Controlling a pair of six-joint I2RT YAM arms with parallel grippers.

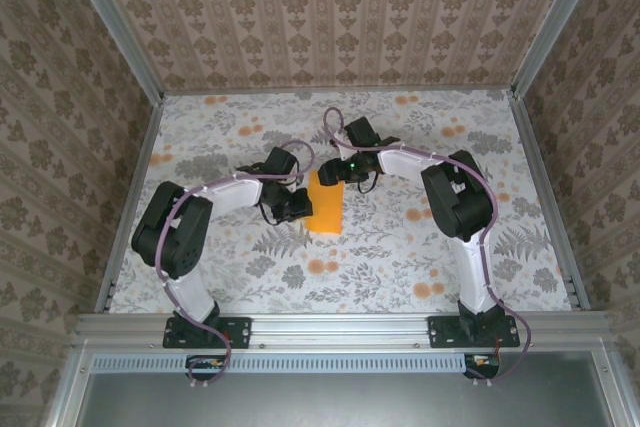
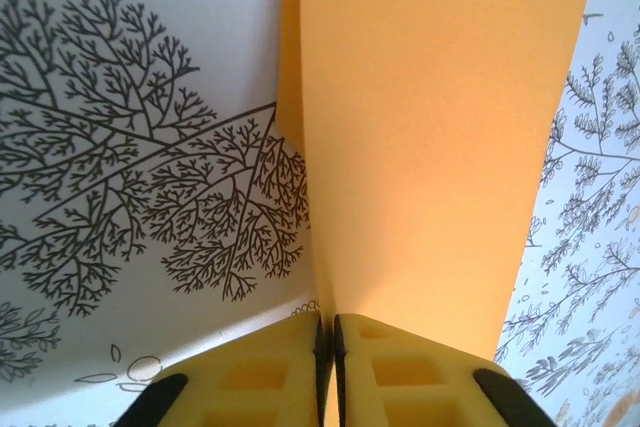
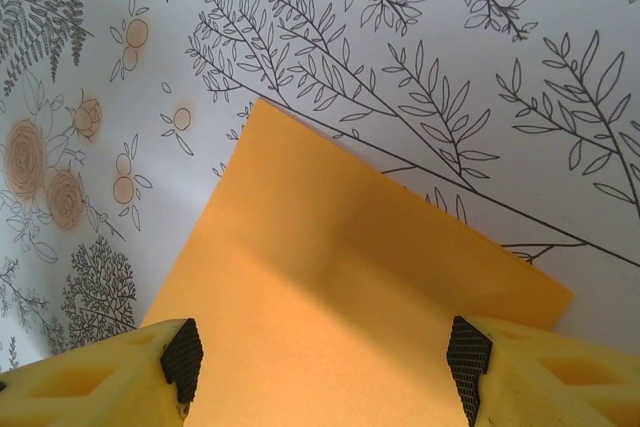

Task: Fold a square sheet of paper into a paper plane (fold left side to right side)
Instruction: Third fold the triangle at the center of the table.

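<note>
Thin bright-orange square sheet of paper: lies rightward of my left hand, which is clamped on its left edge. My right hand: fingers apart, poised over the sheet.

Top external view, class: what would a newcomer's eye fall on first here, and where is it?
The bright orange sheet of paper stands out, sitting mid-table on the flowered table between the two arms. The left gripper is shut on its edge, while the right gripper hangs open over it, yellow fingers spread wide.
</note>
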